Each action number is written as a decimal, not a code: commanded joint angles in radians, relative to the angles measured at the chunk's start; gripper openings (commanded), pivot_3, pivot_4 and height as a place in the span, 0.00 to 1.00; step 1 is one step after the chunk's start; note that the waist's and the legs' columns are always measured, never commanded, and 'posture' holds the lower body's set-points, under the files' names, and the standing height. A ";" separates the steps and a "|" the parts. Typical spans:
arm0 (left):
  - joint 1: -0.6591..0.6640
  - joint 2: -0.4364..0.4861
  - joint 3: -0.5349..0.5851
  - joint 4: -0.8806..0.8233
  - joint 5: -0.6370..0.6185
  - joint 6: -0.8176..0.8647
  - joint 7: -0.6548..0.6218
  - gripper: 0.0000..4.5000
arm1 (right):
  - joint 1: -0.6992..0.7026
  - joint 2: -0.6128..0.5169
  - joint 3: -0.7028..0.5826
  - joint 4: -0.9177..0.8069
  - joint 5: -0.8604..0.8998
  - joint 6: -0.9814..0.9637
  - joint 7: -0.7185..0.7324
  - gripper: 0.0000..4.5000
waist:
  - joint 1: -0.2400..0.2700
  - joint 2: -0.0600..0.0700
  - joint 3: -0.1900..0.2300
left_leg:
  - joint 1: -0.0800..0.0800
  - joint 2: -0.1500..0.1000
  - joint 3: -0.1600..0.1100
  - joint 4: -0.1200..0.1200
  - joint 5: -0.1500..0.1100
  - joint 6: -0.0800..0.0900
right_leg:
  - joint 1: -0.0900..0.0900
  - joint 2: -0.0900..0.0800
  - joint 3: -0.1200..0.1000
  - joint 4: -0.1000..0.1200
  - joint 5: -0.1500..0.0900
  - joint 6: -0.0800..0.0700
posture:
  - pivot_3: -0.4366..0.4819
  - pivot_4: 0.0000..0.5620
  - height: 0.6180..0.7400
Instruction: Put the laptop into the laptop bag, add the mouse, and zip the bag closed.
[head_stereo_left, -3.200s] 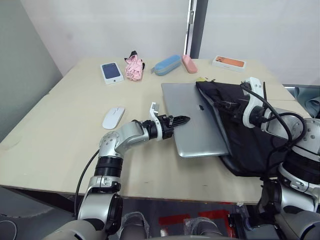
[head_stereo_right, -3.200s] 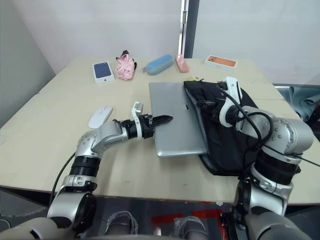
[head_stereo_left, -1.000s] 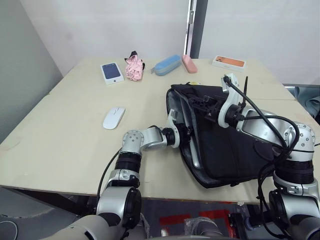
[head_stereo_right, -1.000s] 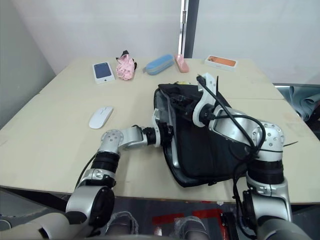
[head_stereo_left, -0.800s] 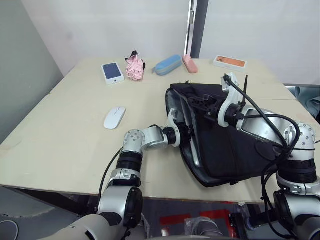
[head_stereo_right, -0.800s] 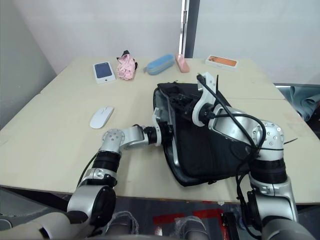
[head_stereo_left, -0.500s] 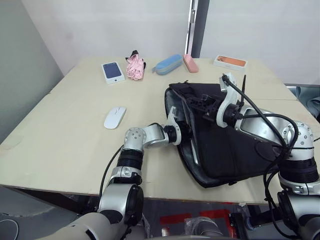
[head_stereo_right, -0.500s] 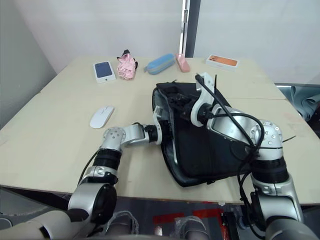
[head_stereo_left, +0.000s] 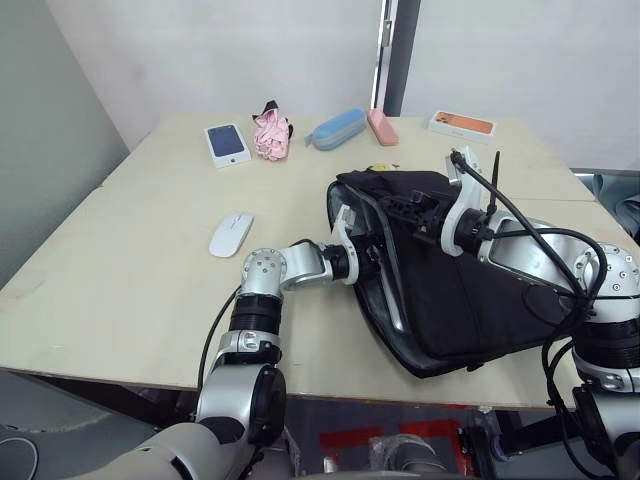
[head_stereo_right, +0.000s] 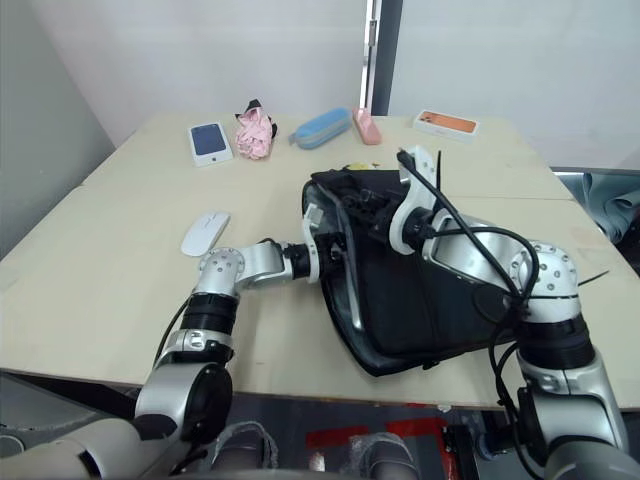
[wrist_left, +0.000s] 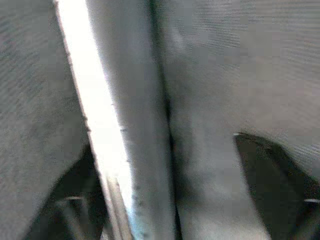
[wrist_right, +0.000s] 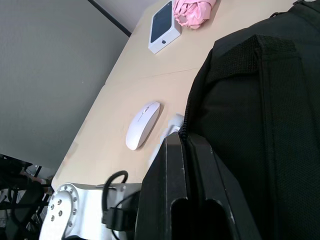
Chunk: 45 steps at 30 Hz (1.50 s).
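The black laptop bag (head_stereo_left: 480, 290) lies at the table's right of centre, its mouth facing left and propped up. A silver edge of the laptop (head_stereo_left: 393, 303) shows inside the mouth; the rest is hidden by the bag. My left gripper (head_stereo_left: 366, 262) reaches into the mouth. In the left wrist view it (wrist_left: 162, 145) stands open against the grey lining, with the laptop's bright edge (wrist_left: 95, 125) between the fingers. My right gripper (head_stereo_left: 407, 212) is shut on the bag's upper edge and holds it raised. The white mouse (head_stereo_left: 230, 235) rests on the table left of the bag.
Along the table's far edge lie a blue phone box (head_stereo_left: 226, 144), a pink cloth bundle (head_stereo_left: 268, 133), a blue case (head_stereo_left: 335, 129), a pink case (head_stereo_left: 380, 127) and an orange-topped box (head_stereo_left: 462, 125). Bare tabletop spreads around the mouse and toward the front-left.
Three seconds ago the laptop lay mostly outside the bag with my left gripper at its edge. It now sits inside the bag, and my left gripper has opened there within the last half second.
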 joint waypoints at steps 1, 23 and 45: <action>-0.013 0.037 0.033 -0.098 -0.051 0.059 0.000 0.99 | -0.006 -0.021 -0.023 -0.018 0.006 -0.039 0.017 0.00 | -0.001 0.000 0.000 | 0.000 0.000 0.000 0.000 0.000 0.000 | 0.000 0.000 0.000 0.000 0.000 0.000 | 0.48 0.27 1.00; 0.293 0.851 -0.055 -0.658 -0.304 0.278 -0.435 0.99 | 0.011 -0.126 -0.063 0.160 -0.190 0.033 0.269 0.00 | -0.002 0.000 0.000 | -0.002 0.001 0.000 0.000 0.000 0.000 | -0.004 -0.001 -0.002 0.000 -0.004 -0.006 | 0.48 0.27 1.00; 0.550 1.222 0.204 -0.393 0.244 -0.484 -1.273 1.00 | 0.039 -0.092 -0.079 0.149 -0.441 0.119 0.579 0.57 | -0.002 0.001 0.000 | 0.000 0.001 0.004 -0.002 0.002 0.002 | -0.003 -0.007 -0.002 0.000 -0.007 -0.009 | 0.48 0.27 1.00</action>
